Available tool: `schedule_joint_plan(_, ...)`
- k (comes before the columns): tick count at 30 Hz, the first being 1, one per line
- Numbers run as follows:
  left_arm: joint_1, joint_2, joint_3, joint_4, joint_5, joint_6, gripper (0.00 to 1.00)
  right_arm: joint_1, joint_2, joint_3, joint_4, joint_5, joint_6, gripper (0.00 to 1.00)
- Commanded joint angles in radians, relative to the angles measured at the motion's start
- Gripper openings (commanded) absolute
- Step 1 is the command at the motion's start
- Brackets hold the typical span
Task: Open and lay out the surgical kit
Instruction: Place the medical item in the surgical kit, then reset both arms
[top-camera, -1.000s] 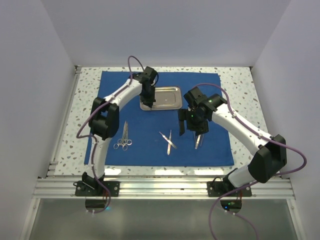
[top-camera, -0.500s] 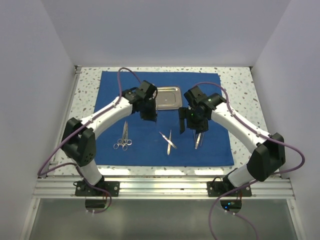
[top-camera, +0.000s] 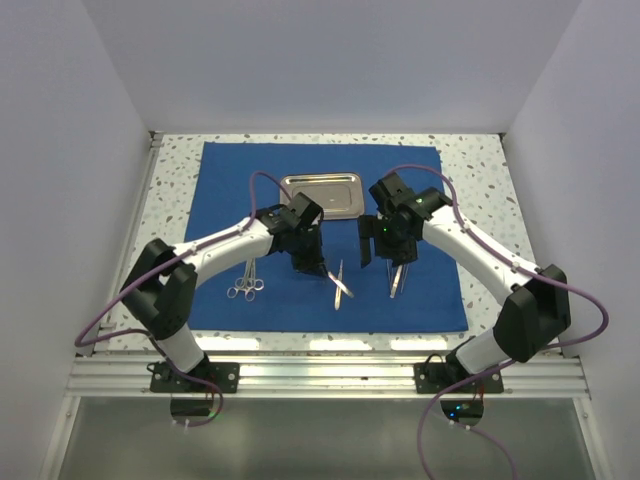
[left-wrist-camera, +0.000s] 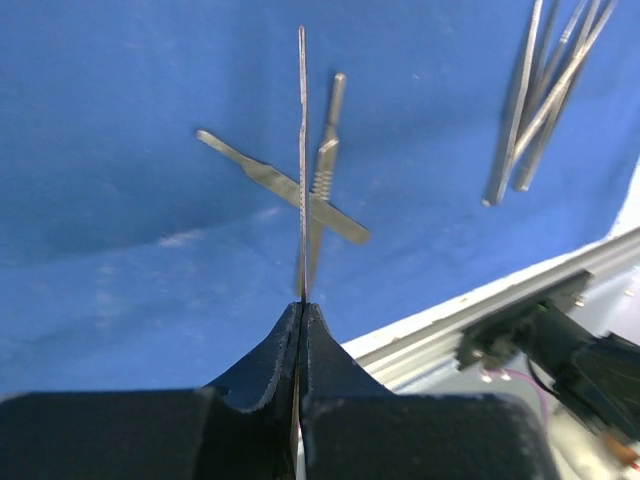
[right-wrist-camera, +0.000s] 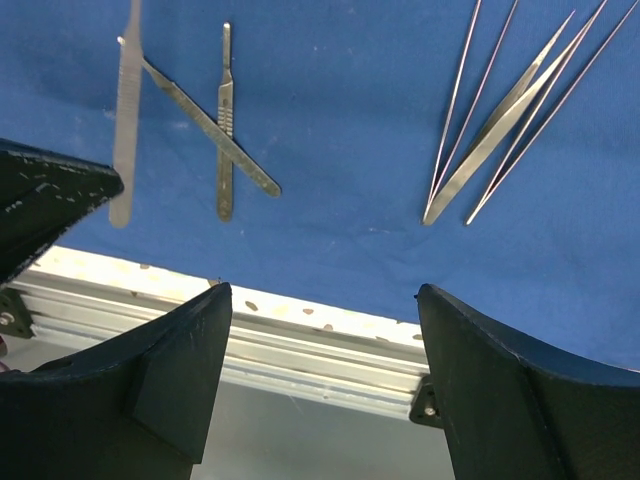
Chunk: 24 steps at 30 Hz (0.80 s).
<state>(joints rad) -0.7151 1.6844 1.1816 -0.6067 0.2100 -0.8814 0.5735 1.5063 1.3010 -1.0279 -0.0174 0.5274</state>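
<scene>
- The blue cloth (top-camera: 430, 300) lies spread flat on the speckled table (top-camera: 480, 170), matte and soft with shallow creases. The shiny steel tray (top-camera: 322, 195), a rectangle with rounded corners, sits on its far half.
- Near-left of the tray, two ring-handled tools (top-camera: 247, 280) lie side by side, thin and silver.
- Just near of the tray, the left pincer (left-wrist-camera: 302, 300) is pressed together on a flat handle (left-wrist-camera: 302, 150). It is a thin steel strip seen edge-on, sticking straight out from the fingertips.
- That strip hangs above the crossed handles (top-camera: 340, 282), two slim flat steel pieces, one with a ribbed grip, lying in an X on the cloth.
- The step in hand looks like setting this piece down. To do it well, I would shift it sideways to bare cloth so it does not land on the X. I would then turn it flat, lower it until it rests, and only then let go. Smooth steel held this thinly may twist or slip.
- Near-right of the tray, the right pincer (right-wrist-camera: 320, 300) is spread wide and holds nothing.
- Below it lie the tweezers (right-wrist-camera: 495, 120), long fine-pointed silver pieces fanned loosely together and well apart from the X.
</scene>
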Motion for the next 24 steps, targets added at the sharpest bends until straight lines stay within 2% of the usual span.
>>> schedule_joint_plan(1, -0.006, -0.042, -0.001, 0.078, 0.092, -0.056, 0.00, -0.009, 0.012, 0.003, 0.028, -0.006, -0.033, 0.79)
schedule_joint_plan(2, -0.009, -0.038, 0.004, 0.071, 0.091, -0.054, 0.01, -0.011, 0.014, 0.004, 0.029, -0.007, -0.038, 0.79)
schedule_joint_plan(4, -0.007, -0.034, 0.022, 0.041, 0.082, -0.047, 0.14, -0.012, 0.023, 0.012, 0.032, -0.007, -0.041, 0.80)
schedule_joint_plan(5, -0.007, -0.026, 0.029, 0.027, 0.078, -0.044, 0.25, -0.014, 0.031, 0.015, 0.032, -0.007, -0.044, 0.82)
schedule_joint_plan(7, -0.007, -0.022, 0.052, -0.007, 0.072, -0.031, 0.34, -0.015, 0.035, 0.021, 0.035, -0.007, -0.046, 0.85)
schedule_joint_plan(8, -0.007, -0.014, 0.064, -0.021, 0.068, -0.024, 0.42, -0.015, 0.035, 0.023, 0.034, -0.007, -0.046, 0.89)
schedule_joint_plan(11, -0.006, 0.012, 0.133, -0.111, 0.045, 0.007, 0.53, -0.021, 0.029, 0.018, 0.034, 0.005, -0.044, 0.96)
schedule_joint_plan(14, 0.002, 0.038, 0.217, -0.162, 0.029, 0.045, 0.57, -0.026, 0.022, 0.021, 0.034, 0.007, -0.040, 0.98)
schedule_joint_plan(18, 0.034, 0.028, 0.297, -0.209, 0.026, 0.084, 0.59, -0.026, -0.018, 0.053, 0.052, -0.012, -0.043, 0.99)
schedule_joint_plan(21, 0.089, -0.015, 0.345, -0.217, -0.027, 0.140, 0.59, -0.026, -0.053, 0.138, 0.068, -0.038, -0.046, 0.98)
schedule_joint_plan(24, 0.173, -0.097, 0.362, -0.190, -0.099, 0.212, 0.63, -0.026, -0.113, 0.229, 0.100, 0.014, -0.041, 0.98)
